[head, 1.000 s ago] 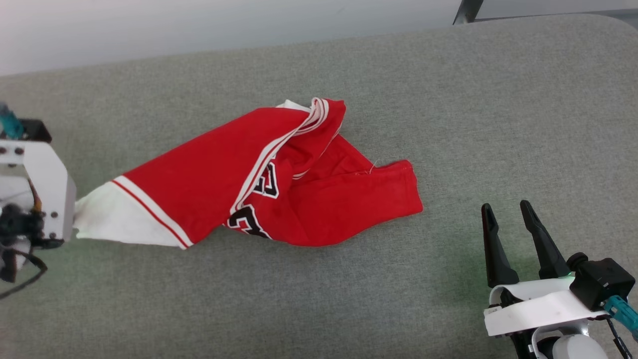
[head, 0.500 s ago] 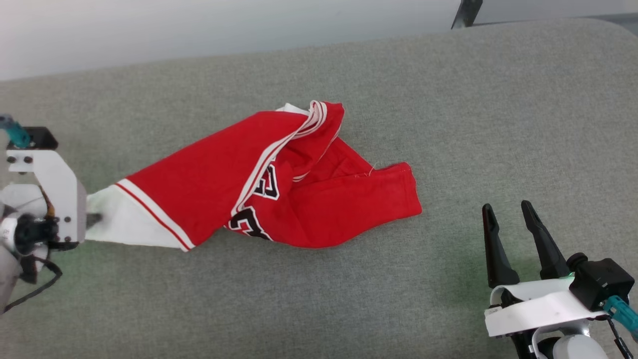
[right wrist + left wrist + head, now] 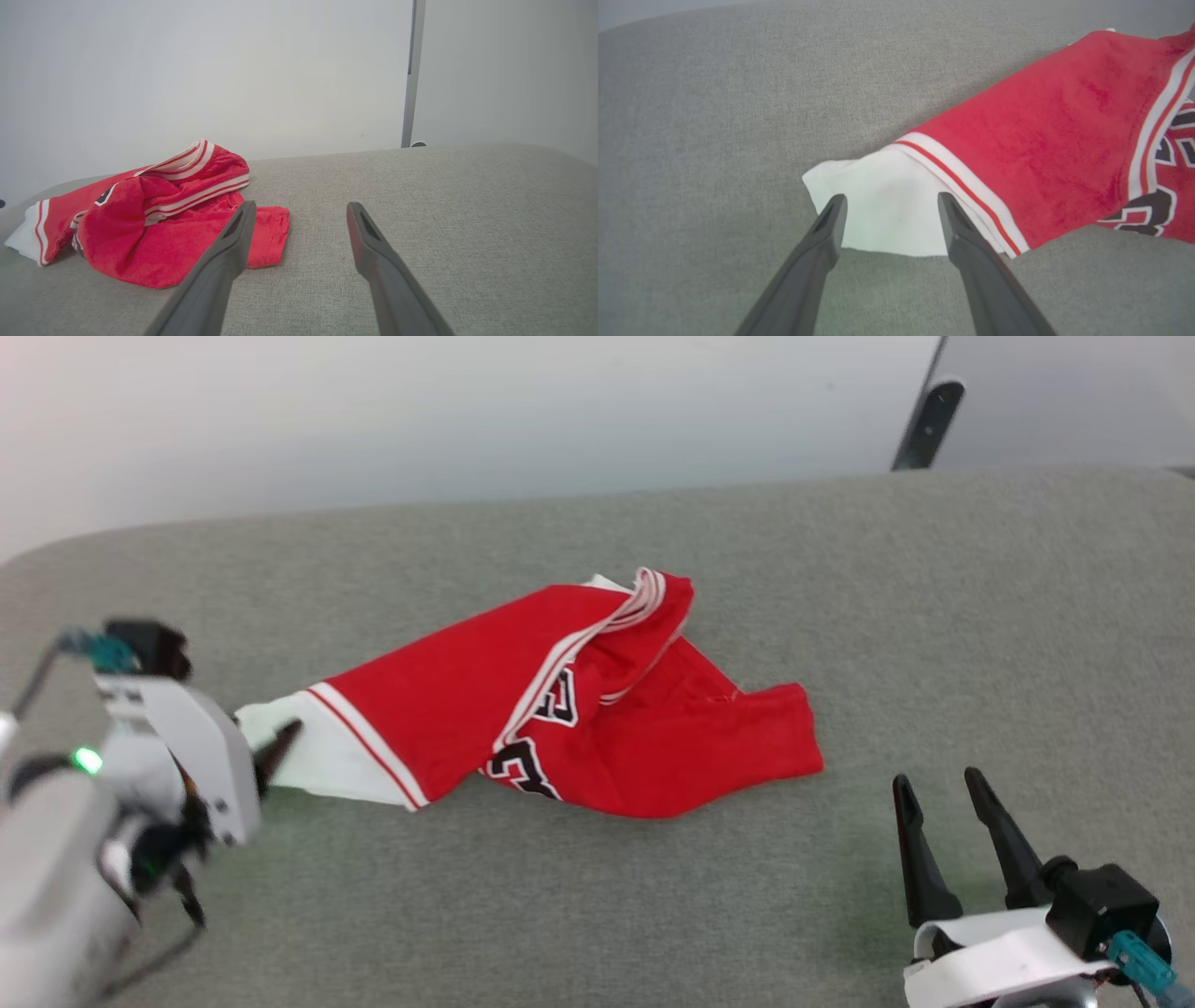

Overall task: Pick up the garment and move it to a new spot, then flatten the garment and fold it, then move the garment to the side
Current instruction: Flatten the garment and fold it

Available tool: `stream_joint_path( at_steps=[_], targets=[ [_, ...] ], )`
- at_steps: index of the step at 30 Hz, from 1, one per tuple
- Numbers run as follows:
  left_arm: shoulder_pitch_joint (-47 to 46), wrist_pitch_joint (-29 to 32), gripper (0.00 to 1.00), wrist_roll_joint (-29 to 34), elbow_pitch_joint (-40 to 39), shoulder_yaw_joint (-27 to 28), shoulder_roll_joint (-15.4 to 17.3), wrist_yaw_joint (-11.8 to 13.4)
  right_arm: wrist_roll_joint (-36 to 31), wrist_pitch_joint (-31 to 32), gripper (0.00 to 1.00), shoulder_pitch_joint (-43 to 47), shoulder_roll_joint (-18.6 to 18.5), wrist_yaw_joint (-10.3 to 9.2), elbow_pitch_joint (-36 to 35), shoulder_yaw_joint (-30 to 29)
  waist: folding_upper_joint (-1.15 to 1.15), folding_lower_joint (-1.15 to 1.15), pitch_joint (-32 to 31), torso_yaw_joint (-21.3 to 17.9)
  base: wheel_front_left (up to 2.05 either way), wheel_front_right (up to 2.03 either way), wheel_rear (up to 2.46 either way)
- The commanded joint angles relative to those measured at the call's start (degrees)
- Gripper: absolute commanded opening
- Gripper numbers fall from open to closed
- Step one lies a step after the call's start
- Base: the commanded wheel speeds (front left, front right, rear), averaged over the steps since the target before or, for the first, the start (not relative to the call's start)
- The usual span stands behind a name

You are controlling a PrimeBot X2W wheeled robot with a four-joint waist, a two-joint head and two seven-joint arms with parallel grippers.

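The garment (image 3: pixel 569 728) lies crumpled a little left of the middle of a grey padded surface (image 3: pixel 597 905), its red body bunched and folded over itself, with a striped trim (image 3: pixel 649 593) heaped at the far side. Its white sleeve (image 3: pixel 873 177) stretches out flat toward the robot's left, and a red hem corner (image 3: pixel 798 747) points right.

The left gripper (image 3: pixel 889 200) hangs at the sleeve's outer edge with its fingers spread wide; the tips stand over the white cloth on either side, pinching nothing, though whether they brush the fabric cannot be told. The right gripper (image 3: pixel 936 784) sits low at the near right, fingers likewise parted and empty, well apart from the hem corner.

Bare grey fabric runs broad between the hem and the right gripper, and on toward the right. A clear band also runs along the near side below the garment. Behind it there is a narrower strip before the surface's far edge meets the pale wall (image 3: pixel 448 420); the far left corner (image 3: pixel 37 555) curves round
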Motion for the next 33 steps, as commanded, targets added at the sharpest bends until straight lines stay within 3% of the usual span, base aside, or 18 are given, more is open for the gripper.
stream_joint_path(
  at_steps=[1, 20, 28, 33],
  targets=[
    [2.6, -1.8, 1.00, -0.5, -1.3, 0.3, -0.4, 0.8, -0.5, 0.0, 1.00, 1.1, 0.1, -0.07, 0.0, -0.1, 0.00, 0.00, -2.3, 2.4, 0.00, 0.00, 0.00],
    [31.3, -32.6, 1.00, 0.0, -22.0, 4.2, -6.2, 9.1, -2.2, 4.3, 1.00, 7.0, -0.7, -0.08, -4.5, -4.4, 0.00, 0.00, -4.6, 6.6, 0.00, 0.00, 0.00],
    [39.1, -36.2, 1.00, 8.1, -27.9, 9.5, -8.9, 13.4, -2.4, 5.5, 1.00, 9.0, -1.1, -0.08, -6.0, -6.7, 0.00, 0.00, -5.6, 8.2, 0.00, 0.00, 0.00],
    [43.1, -36.1, 1.00, 16.7, -30.9, 14.4, -13.8, 12.7, -2.8, 11.1, 1.00, 4.8, -3.6, -0.08, -4.8, -5.5, 0.00, 0.00, -5.7, 10.5, 0.00, 0.00, 0.00]
  ],
)
